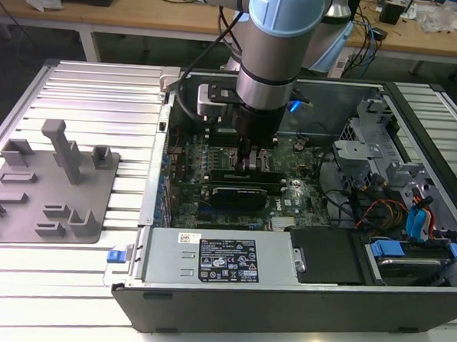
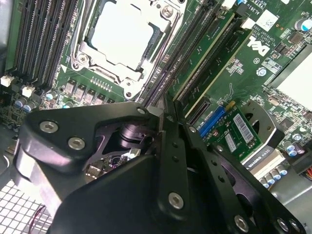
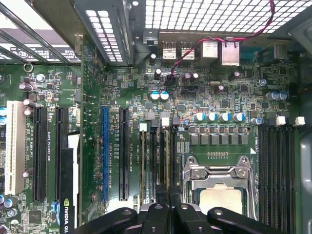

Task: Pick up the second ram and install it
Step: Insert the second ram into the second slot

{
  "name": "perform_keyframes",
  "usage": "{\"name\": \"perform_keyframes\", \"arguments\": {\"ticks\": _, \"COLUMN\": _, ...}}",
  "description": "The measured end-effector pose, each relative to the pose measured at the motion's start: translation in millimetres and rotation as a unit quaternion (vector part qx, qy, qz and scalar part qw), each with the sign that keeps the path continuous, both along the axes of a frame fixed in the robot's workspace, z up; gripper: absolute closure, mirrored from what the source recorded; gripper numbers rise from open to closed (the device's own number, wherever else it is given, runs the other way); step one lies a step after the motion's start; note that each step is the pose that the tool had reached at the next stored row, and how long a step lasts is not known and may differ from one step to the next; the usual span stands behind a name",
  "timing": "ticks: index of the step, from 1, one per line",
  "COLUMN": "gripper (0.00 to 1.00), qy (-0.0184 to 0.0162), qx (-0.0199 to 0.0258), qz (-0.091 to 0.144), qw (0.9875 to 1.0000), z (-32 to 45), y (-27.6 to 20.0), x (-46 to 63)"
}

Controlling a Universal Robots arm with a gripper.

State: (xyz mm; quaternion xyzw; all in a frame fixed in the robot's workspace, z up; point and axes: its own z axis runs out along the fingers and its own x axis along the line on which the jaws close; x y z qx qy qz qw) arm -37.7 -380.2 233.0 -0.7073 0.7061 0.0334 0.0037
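Two green sticks stand edge-up in the memory slots, so I judge the task to be at its installing step, not the pick-up. Starting at the exterior view's left, a grey holder tray (image 1: 51,188) lies on the slatted tabletop (image 1: 94,95) with nothing in its cradles. Beside it sits the open computer case (image 1: 298,297). The arm reaches straight down into the case, and the gripper (image 1: 246,163) sits low over the motherboard (image 1: 302,156) near the middle of the case. Toward the exterior view's right are the drive cage (image 1: 360,151) and a blue-tabbed drive (image 1: 408,261). In the second wrist view the fingers (image 2: 161,146) are drawn close together with only a thin slit between them. I cannot tell whether they pinch a board edge. Their tips sit at the near end of the slot bank, just beside the processor socket (image 2: 122,34). The first stick (image 2: 202,51) and the second ram (image 2: 218,61) run away from the tips, side by side. I take the second ram to be the one more nearly in line with the slit. It looks upright in its slot, with its near end just at the tips, though actual contact is hidden. In my judgement, seating it calls for straight, even downward pressure along its top edge, with no tilt, until the end latches close.
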Motion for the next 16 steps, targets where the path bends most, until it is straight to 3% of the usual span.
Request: {"name": "perform_keyframes", "arguments": {"ticks": 16, "gripper": 0.91, "qy": 0.0001, "qx": -0.0003, "qz": 0.000, "qw": 1.0000, "z": -6.1, "y": -0.1, "x": -0.1}}
